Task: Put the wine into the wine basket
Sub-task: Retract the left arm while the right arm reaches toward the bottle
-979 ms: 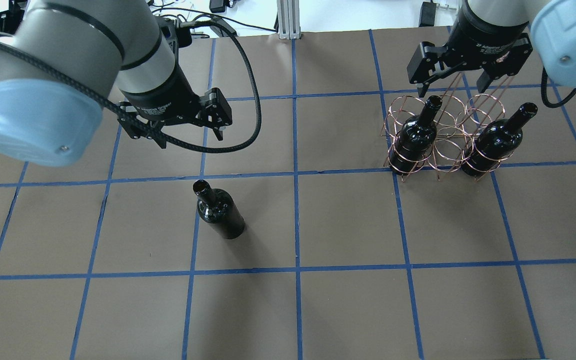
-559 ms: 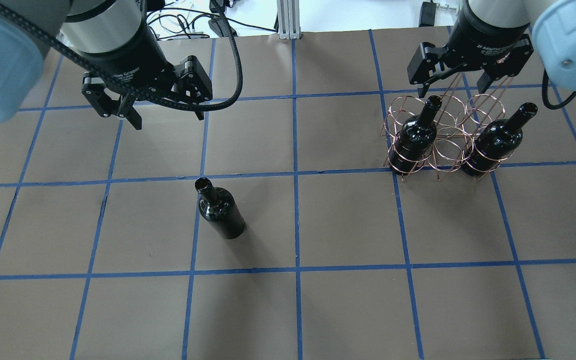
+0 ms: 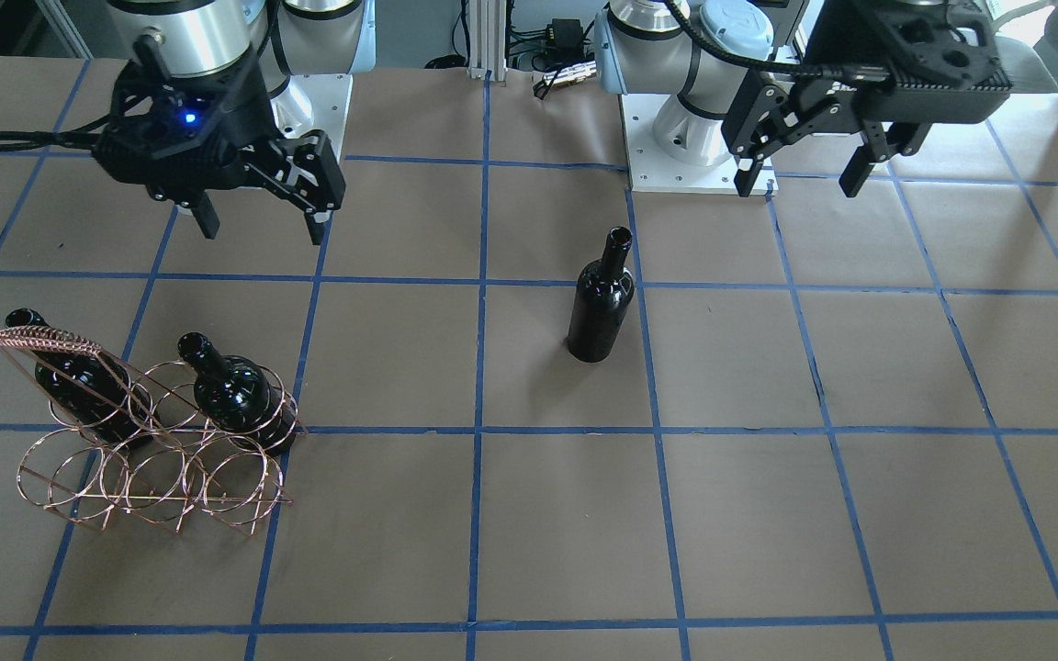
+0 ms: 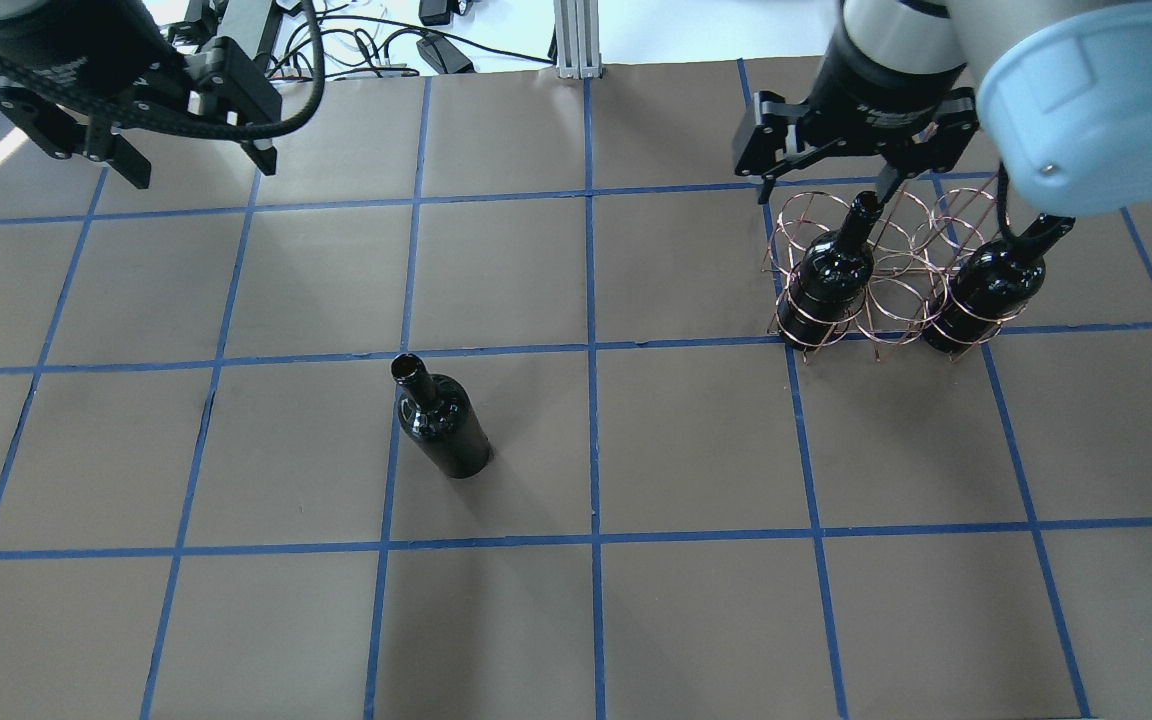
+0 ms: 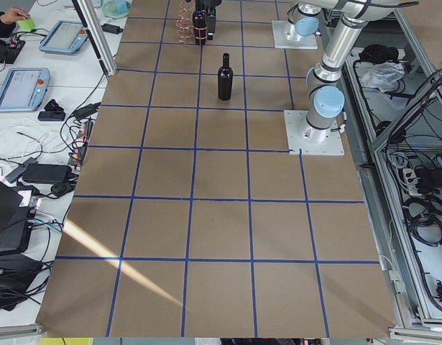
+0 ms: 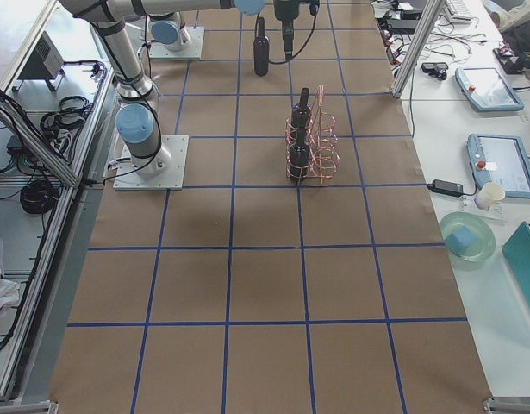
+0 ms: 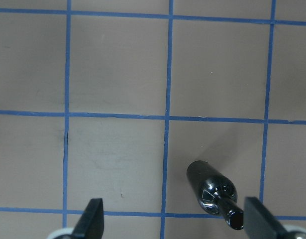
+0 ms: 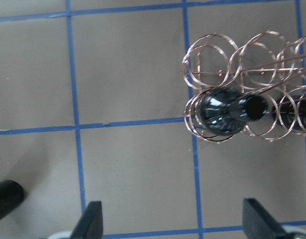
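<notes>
Facing the robot, I see my left gripper spread wide, the bottle upright well apart, out past its fingertips; my right gripper, spread too, hangs near the basket, whose handle crosses the neck of a racked bottle. Overhead, a second racked bottle has its neck by one right fingertip. Left wrist: bottle between the fingers, nearer one. Right wrist: basket ahead of the fingers.

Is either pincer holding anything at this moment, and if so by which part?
Nothing is held. The left pincer and right pincer are both open and empty; the loose bottle stands untouched.
</notes>
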{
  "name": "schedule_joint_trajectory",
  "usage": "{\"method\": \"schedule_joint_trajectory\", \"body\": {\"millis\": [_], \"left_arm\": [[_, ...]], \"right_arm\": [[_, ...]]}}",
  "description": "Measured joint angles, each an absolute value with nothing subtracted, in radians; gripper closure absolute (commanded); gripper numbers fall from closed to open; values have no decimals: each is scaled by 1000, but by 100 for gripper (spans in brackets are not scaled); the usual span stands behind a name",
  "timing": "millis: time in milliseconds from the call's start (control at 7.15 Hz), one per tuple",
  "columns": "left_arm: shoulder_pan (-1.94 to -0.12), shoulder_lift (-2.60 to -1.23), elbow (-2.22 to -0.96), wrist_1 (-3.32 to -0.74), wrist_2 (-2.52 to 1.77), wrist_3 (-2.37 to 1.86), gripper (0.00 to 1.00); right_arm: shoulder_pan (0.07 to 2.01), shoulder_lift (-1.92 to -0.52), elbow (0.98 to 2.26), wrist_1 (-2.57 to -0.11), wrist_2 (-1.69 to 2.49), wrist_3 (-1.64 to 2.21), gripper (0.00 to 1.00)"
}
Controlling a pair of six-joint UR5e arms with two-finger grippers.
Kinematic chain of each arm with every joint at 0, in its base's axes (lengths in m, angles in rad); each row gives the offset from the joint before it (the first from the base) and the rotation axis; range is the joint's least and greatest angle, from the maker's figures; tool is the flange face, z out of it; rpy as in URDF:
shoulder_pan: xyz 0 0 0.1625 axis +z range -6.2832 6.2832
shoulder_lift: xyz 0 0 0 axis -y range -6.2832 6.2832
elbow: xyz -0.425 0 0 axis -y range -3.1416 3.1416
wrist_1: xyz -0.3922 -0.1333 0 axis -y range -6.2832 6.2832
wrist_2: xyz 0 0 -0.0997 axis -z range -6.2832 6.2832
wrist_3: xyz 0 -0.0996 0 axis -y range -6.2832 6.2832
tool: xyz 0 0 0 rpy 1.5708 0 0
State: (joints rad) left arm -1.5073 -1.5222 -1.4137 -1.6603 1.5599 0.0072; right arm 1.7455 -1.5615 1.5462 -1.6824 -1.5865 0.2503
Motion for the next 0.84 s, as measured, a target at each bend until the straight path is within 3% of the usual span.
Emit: {"method": "schedule_joint_trajectory", "body": {"millis": [839], "left_arm": [[-1411,-1506,-1414,-1686,1551,41,0]], "right_arm": [[2224,-1371,1427,-1715,-1644,913,6]]}}
